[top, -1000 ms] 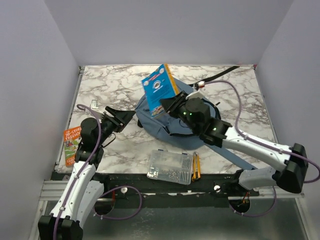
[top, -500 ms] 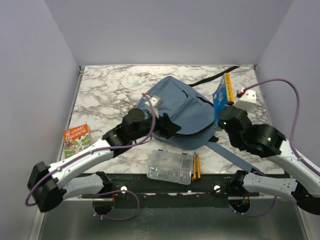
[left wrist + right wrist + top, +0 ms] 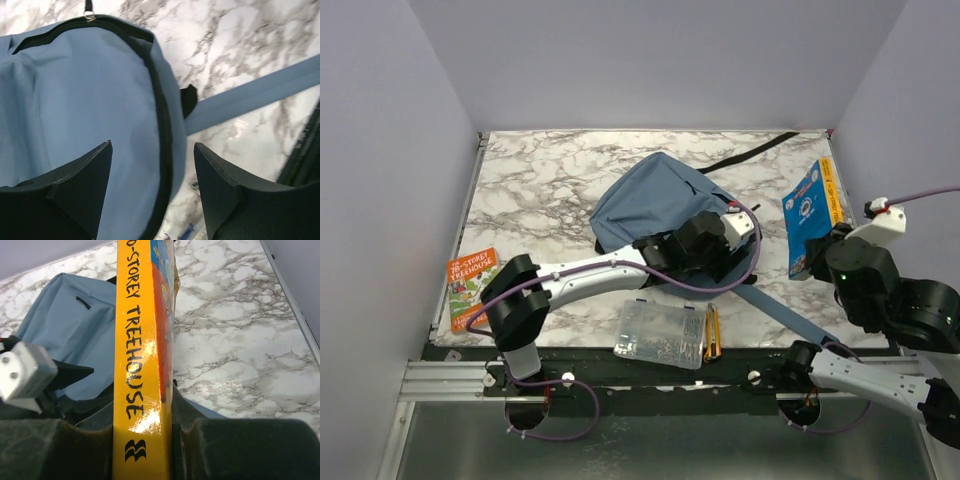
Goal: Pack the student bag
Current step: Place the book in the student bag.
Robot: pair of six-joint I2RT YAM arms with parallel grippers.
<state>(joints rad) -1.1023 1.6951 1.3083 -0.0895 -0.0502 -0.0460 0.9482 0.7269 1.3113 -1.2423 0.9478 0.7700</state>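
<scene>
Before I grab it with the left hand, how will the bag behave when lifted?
Likely floppy: the student bag is soft fabric lying slumped, so it should sag rather than lift whole. Its webbing strap trails over the table and may drag.

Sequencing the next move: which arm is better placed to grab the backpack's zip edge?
Left, likely: the left tool is open directly over the backpack's zip edge; the right tool is shut on the Treehouse book.
</scene>
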